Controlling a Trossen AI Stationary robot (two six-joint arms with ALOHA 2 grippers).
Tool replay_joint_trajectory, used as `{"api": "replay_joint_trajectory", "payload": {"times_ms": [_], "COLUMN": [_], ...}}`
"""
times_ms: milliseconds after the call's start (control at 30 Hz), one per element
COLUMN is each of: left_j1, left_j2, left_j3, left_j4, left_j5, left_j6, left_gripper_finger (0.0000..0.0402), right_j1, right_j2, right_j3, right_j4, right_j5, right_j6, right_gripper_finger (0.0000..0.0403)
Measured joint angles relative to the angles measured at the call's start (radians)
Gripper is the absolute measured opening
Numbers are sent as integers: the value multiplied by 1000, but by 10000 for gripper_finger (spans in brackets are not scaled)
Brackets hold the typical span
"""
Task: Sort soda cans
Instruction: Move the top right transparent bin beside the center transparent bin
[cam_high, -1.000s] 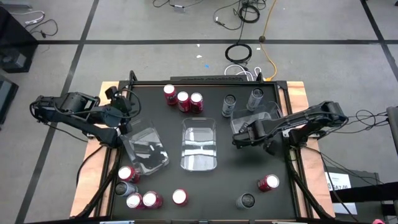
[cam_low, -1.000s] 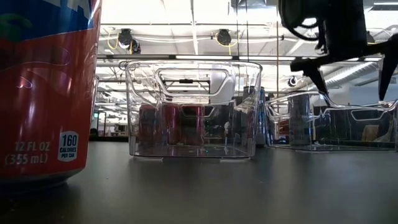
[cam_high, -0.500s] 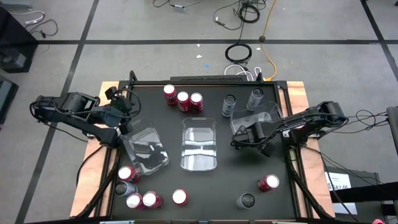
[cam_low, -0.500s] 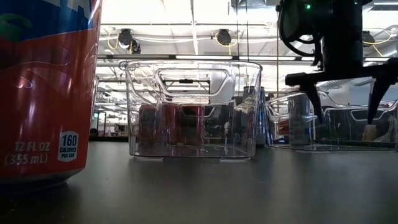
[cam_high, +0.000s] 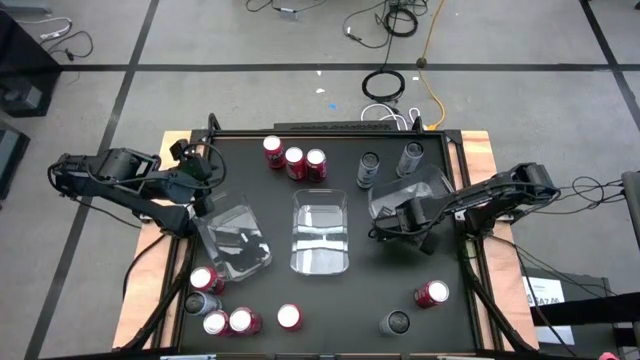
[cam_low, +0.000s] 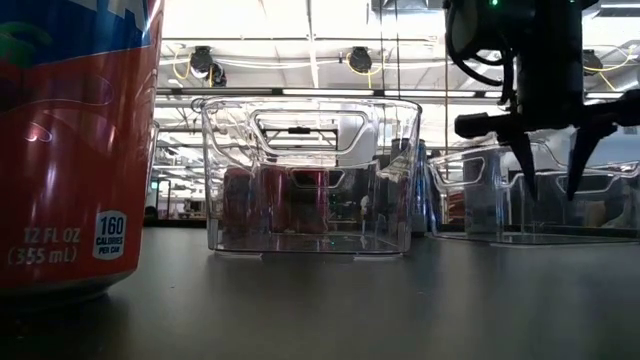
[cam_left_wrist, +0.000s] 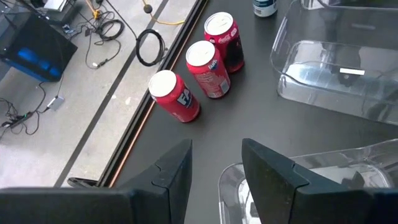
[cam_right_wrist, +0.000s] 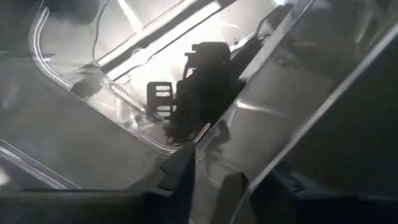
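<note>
**Bins being positioned; no can picked up yet**

High view. The right gripper (cam_high: 383, 230) is at the corner of the right bin (cam_high: 440, 178). The left gripper (cam_high: 203, 203) is raised over the left bin (cam_high: 255, 262). All soda cans stand loose on the table (cam_high: 370, 280). Three red cans (cam_high: 294, 160) and two grey cans (cam_high: 368, 168) are beyond the grippers, and a red can (cam_high: 432, 293) is nearest the right gripper on its near side. The middle bin (cam_high: 322, 232) lies between the two grippers and is empty. My read is that this is a set-up step, placing bins before any sorting. Next the right arm needs a firm hold on the rim, then a slow drag so the bin doesn't tip or knock the grey cans.

Low view. The right gripper hangs over the right bin's edge, its fingers a narrow gap apart with the wall between them.

Left wrist view. The fingers are partly closed, and the left bin's rim is below them, not clamped.

Right wrist view. The fingers are nearly together with the clear rim running between them. It isn't pinched yet; the fingers are still closing.
</note>
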Motion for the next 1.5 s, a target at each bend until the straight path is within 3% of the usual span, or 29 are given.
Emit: {"api": "replay_joint_trajectory", "payload": {"times_ms": [233,467,733,1500], "left_j1": [0,0,0,0], "left_j2": [0,0,0,1], "left_j3": [0,0,0,0], "left_j4": [1,35,61,61], "left_j5": [0,17,21,74], "left_j6": [0,0,-8,-26], "left_gripper_finger": [150,150,150,150], "right_j1": [39,88,127,137], "right_j2": [0,0,0,0], "right_j3": [0,1,1,2], "right_j4": [23,40,44,-62], "right_j5": [-95,-102,-110,-102], "right_j6": [-77,-79,-125,-492], "right_gripper_finger": [44,4,2,2]}}
